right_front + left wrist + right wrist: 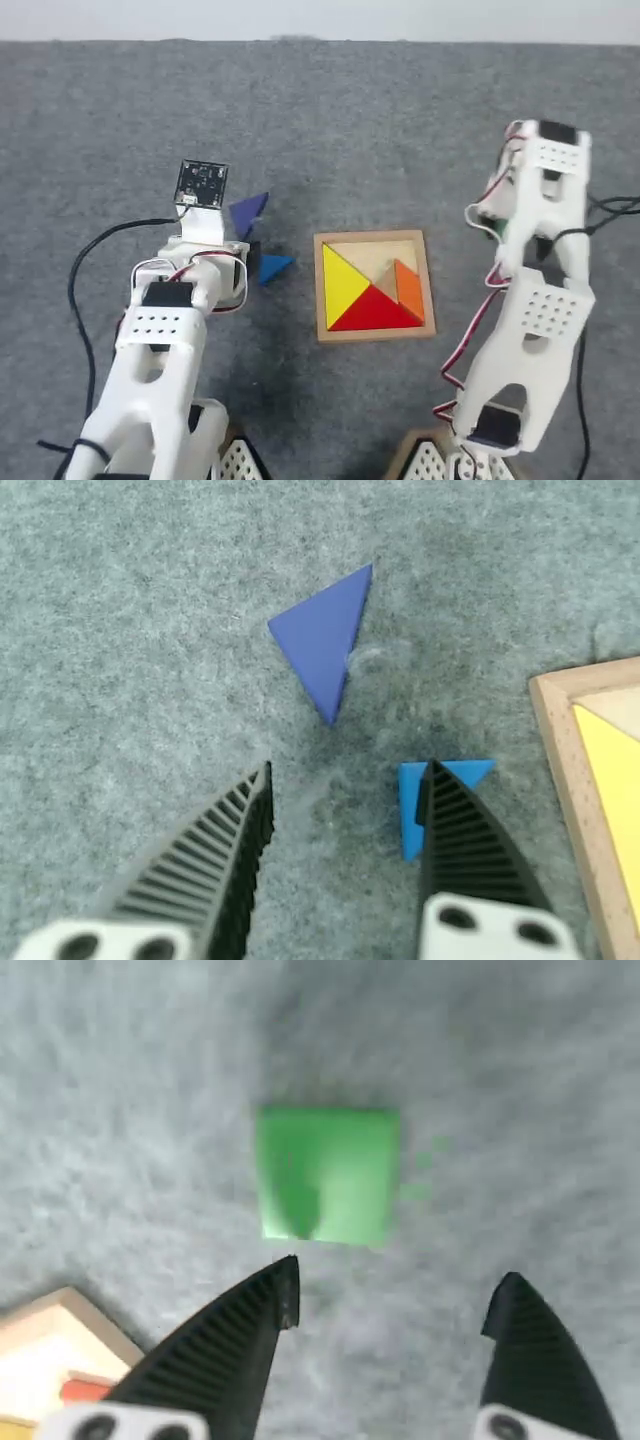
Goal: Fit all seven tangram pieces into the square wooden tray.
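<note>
The square wooden tray (372,237) holds a yellow triangle (343,280), a red triangle (375,312) and an orange piece (408,285); bare wood shows in its upper part. Left of it on the carpet lie a dark blue triangle (248,210) (325,645) and a smaller light blue triangle (275,266) (410,805). My left gripper (348,772) is open above the carpet, one finger partly covering the light blue triangle. My right gripper (400,1275) is open a little short of a green square (325,1175), which lies flat on the carpet right of the tray.
Grey carpet covers the table. The tray's corner shows in the left wrist view (560,730) and in the right wrist view (60,1310). The right arm's white body (535,300) stands beside the tray's right edge. A cable (85,270) loops left of the left arm.
</note>
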You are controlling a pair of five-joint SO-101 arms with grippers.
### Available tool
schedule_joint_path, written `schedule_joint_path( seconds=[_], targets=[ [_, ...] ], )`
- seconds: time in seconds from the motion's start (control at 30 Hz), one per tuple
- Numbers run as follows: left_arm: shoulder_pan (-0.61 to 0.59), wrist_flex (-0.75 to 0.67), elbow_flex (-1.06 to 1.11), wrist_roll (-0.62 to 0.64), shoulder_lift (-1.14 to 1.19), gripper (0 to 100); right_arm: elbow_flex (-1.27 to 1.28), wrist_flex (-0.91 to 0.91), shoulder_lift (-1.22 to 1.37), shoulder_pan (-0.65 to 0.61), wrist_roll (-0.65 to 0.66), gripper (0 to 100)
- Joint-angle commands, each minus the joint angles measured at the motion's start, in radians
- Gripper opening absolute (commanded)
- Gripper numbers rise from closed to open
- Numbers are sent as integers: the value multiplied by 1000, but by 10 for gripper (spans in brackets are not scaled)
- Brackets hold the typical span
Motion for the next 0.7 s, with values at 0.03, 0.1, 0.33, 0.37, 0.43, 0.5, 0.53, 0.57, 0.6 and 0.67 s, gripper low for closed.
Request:
schedule_joint_path(
  seconds=[0.03, 0.1, 0.33, 0.37, 0.43, 0.5, 0.53, 0.57, 0.6, 0.67],
  targets=[
    [11, -26, -10, -14, -29, 224, -127, 15, 8, -10, 37, 307],
    [11, -26, -10, -14, -29, 224, -133, 1, 25, -42, 34, 307],
    [11, -26, -10, -14, -29, 224, -198, -41, 113, -81, 31, 307],
    [11, -26, -10, -14, -29, 224, -216, -41, 128, -77, 31, 307],
    [11, -26, -10, -14, -29, 224, -252, -41, 160, -71, 31, 307],
    [11, -26, -10, -14, -29, 224, -285, -38, 200, -68, 31, 307],
    [11, -26, -10, -14, -29, 224, -298, -36, 222, -67, 31, 307],
    [11, -26, -10, -14, -29, 224, -308, -36, 245, -65, 31, 307],
    [11, -26, -10, -14, -29, 224, -318, -38, 265, -64, 31, 307],
    [11, -25, -10, -14, -29, 224, -338, -36, 300, -64, 34, 307]
  ],
)
